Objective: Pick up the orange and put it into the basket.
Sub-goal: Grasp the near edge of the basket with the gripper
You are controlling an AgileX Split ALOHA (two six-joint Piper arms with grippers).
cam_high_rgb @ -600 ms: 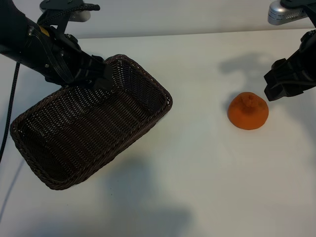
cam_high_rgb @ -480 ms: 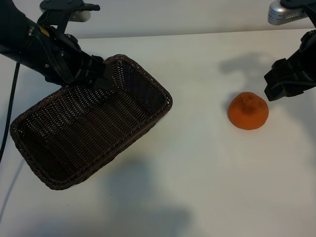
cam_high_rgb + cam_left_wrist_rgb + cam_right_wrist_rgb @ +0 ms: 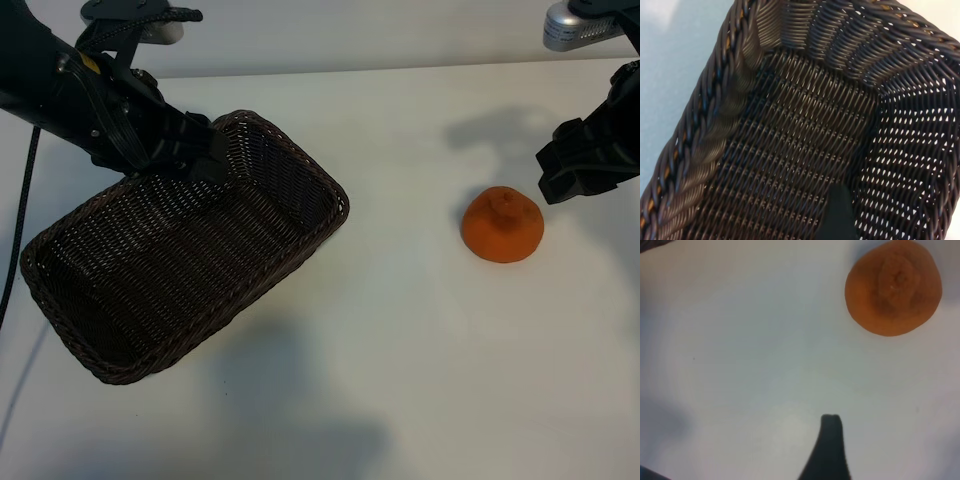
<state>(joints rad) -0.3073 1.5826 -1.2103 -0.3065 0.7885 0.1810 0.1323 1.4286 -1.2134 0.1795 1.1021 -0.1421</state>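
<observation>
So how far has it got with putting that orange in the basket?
Barely started. The orange sits on the white table, untouched, and the basket holds nothing. In hand: the right gripper hovers open just beside the orange, while the left gripper is at the basket's far rim. Grasping, carrying across and dropping it in all remain.

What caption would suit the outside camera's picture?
Right gripper open beside the orange; left gripper at the empty basket's rim.
</observation>
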